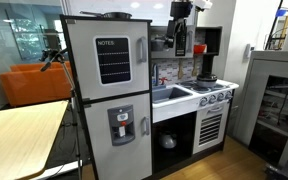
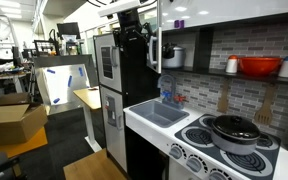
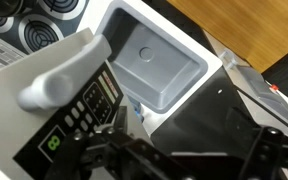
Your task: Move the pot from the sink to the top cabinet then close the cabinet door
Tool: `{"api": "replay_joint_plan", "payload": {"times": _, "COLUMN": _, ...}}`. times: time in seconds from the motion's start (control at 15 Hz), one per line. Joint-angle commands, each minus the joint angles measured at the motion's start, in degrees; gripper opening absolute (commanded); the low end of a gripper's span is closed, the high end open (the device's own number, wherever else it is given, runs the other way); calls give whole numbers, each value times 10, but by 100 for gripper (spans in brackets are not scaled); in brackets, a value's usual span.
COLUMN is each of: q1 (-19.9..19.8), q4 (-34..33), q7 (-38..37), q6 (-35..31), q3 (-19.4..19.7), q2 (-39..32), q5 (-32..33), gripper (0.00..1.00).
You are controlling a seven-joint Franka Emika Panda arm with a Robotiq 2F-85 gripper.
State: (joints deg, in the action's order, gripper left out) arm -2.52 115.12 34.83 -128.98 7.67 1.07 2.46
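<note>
We see the sink (image 3: 154, 62) empty and the little grey pot (image 2: 174, 57) up in the top cabinet (image 2: 189, 35); we think it is light, hard and slippy, best held by its rim, and the gripper (image 2: 134, 40) is open.

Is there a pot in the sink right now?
No, the wrist view shows the sink with nothing in its basin.

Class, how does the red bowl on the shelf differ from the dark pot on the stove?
Colour: the red bowl is bright red, the dark pot nearly black. Place: the bowl sits on the shelf, the pot on the stove. Top: the bowl is open, the pot lidded. Both are round and upright.
</note>
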Motion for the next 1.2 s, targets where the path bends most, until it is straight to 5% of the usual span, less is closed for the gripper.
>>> {"api": "replay_joint_plan", "payload": {"times": 0.0, "q1": -10, "q4": -16, "q7": 3, "q6": -30, "q3": -9, "q2": -20, "q5": 5, "gripper": 100}}
{"api": "replay_joint_plan", "payload": {"times": 1.13, "q1": -32, "q4": -62, "q7": 6, "q6": -100, "q3": -10, "q2": -85, "q5": -5, "gripper": 100}}
